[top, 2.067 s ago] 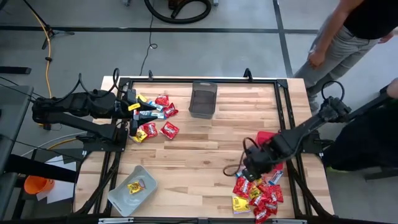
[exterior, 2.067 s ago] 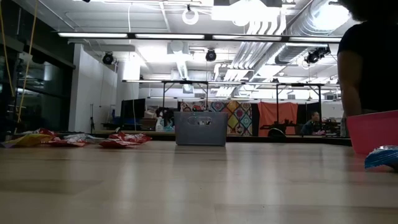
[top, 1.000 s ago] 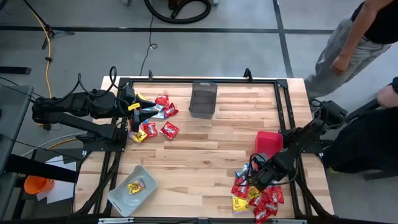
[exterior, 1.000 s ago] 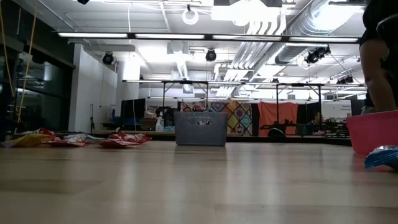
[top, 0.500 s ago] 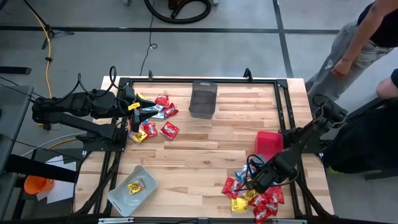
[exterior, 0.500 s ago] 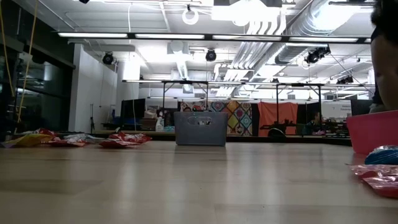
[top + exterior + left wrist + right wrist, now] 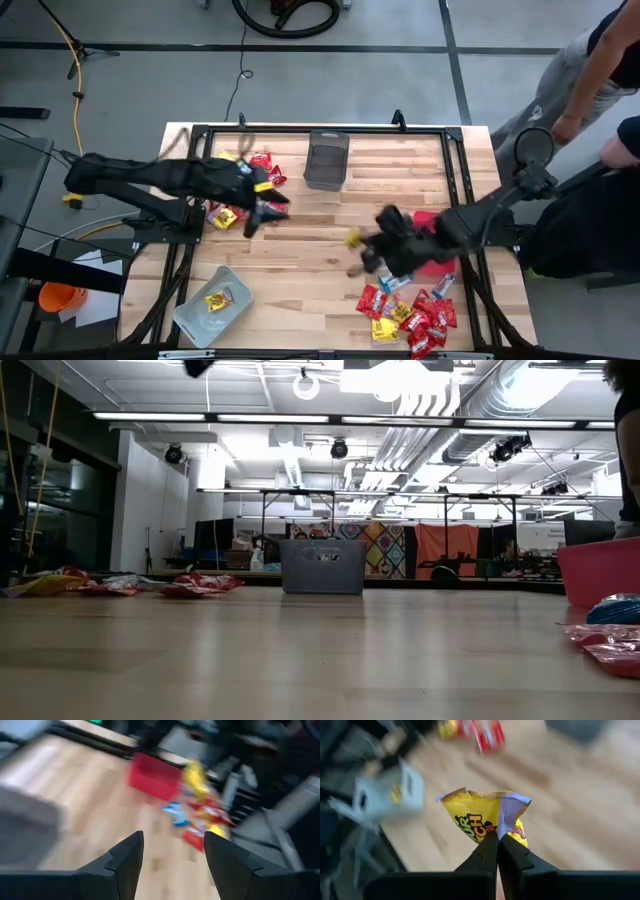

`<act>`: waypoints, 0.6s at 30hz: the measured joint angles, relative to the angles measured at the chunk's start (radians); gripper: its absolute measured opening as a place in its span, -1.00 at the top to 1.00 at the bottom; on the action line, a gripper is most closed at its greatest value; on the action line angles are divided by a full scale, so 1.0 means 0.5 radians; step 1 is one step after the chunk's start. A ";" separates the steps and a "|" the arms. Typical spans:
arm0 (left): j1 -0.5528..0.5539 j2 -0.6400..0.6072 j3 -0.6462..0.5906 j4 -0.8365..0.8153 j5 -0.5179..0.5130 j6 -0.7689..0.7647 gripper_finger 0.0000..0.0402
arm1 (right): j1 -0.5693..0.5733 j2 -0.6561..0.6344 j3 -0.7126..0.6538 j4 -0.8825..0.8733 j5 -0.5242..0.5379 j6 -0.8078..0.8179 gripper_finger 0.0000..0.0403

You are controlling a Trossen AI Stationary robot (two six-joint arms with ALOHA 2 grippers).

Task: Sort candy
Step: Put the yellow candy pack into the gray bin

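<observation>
My right gripper (image 7: 362,243) hangs above the table's middle, left of the red bin (image 7: 436,222), shut on a yellow candy packet (image 7: 482,817). That packet shows small and yellow in the high view (image 7: 352,237). More candy lies in a pile (image 7: 412,315) at the near right edge. Another pile (image 7: 232,212) lies at the far left. My left gripper (image 7: 265,212) is stretched out over the table beside that left pile, open, with nothing between its fingers (image 7: 125,857). My right gripper pinches the yellow packet's edge (image 7: 496,834) between its two shut fingers. Only that edge is in the fingers; the rest of the packet sticks out beyond the fingertips. The packet is lifted clear of the table.
A dark mesh bin (image 7: 326,158) stands at the far middle. A clear grey bin (image 7: 200,312) with one yellow packet sits at the near left corner. People stand beyond the table's right edge. Bare wood lies between the two piles.
My right gripper has risen from the near-right pile with a yellow packet and swung toward the table's middle, rolling as it went. A red packet has been dragged out to the pile's left side. My left gripper, still open, has reached from the far-left pile toward the table's middle.
</observation>
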 joint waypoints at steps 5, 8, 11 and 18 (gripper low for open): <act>-0.056 0.219 0.000 0.330 0.147 0.056 -0.04 | -0.245 0.049 -0.021 0.556 -0.010 -0.579 1.00; -0.085 0.296 0.000 0.448 0.128 0.055 -0.04 | -0.326 0.077 -0.021 0.736 -0.072 -0.771 1.00; -0.101 0.343 0.000 0.523 0.089 0.033 -0.04 | -0.365 0.107 -0.022 0.782 -0.098 -0.823 1.00; -0.131 0.395 0.000 0.568 -0.118 0.033 -0.04 | -0.382 0.140 -0.026 0.875 -0.134 -0.838 1.00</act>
